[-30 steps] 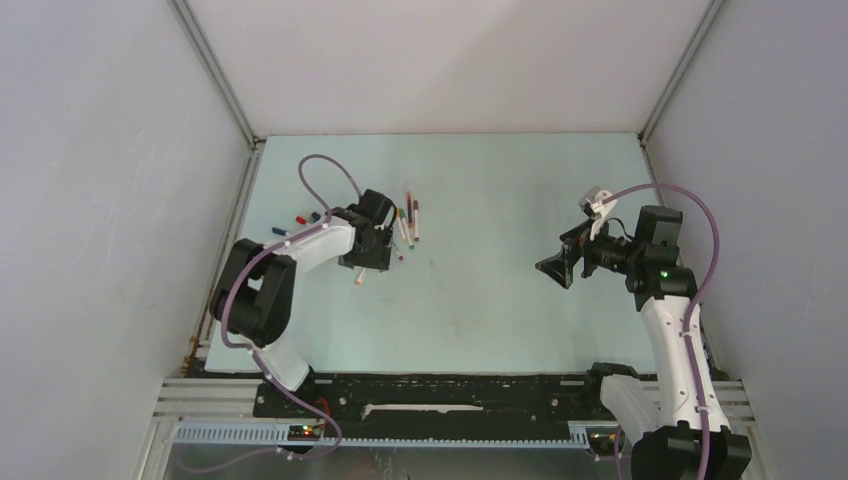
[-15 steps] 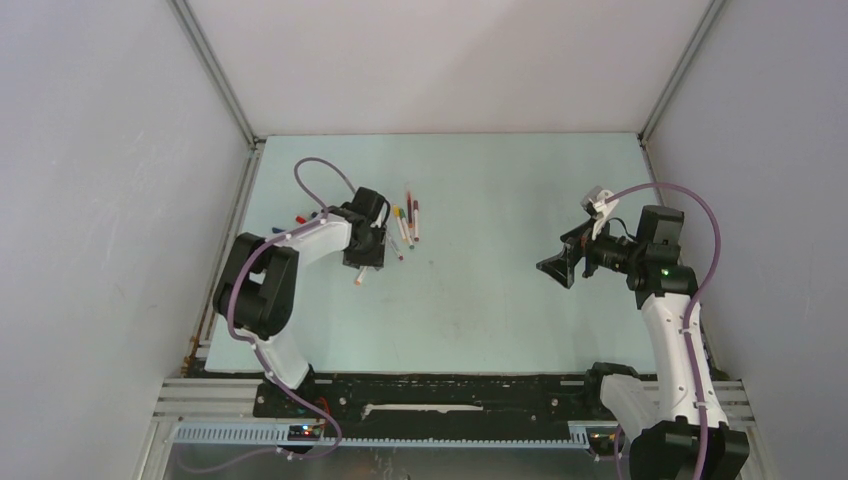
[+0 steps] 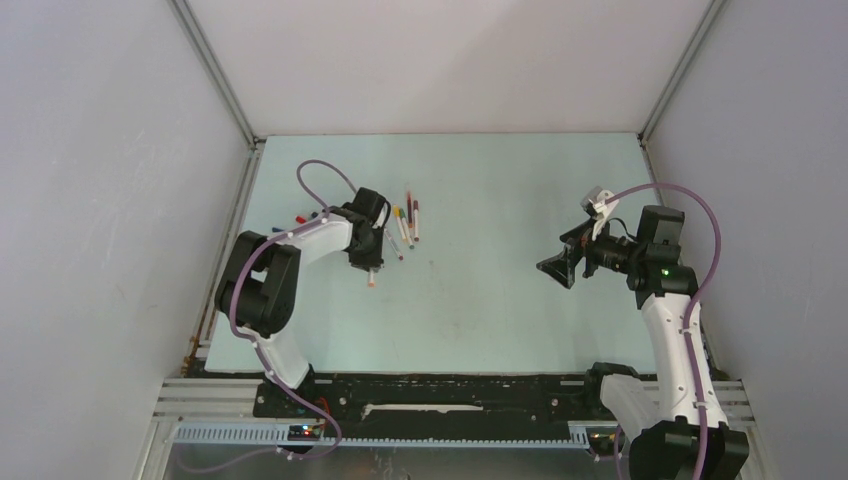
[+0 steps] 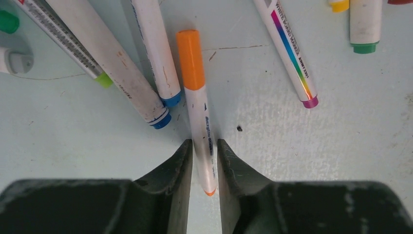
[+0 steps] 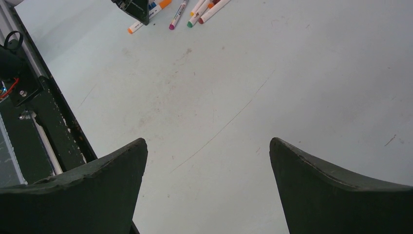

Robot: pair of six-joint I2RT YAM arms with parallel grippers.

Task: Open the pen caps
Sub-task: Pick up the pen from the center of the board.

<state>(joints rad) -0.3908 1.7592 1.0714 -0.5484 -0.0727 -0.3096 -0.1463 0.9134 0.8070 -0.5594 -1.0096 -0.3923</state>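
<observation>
Left of the orange pen (image 4: 202, 126), toward the edge of the table (image 3: 500, 200), a few pens lie, their small coloured ends showing past my arm. I judge that these ends are caps still on the pens, but they are too small for me to be sure. My left gripper (image 4: 204, 146) is almost closed on the white barrel of the orange pen, one finger against each side, and the pen lies flat. Its orange cap (image 4: 190, 58) sits on the far end, so this pen is not opened yet. Just right of it lie more pens (image 4: 292, 53); whether they carry caps I cannot tell. Well to the right, my right gripper (image 5: 207, 141) hangs wide open and holds nothing.
</observation>
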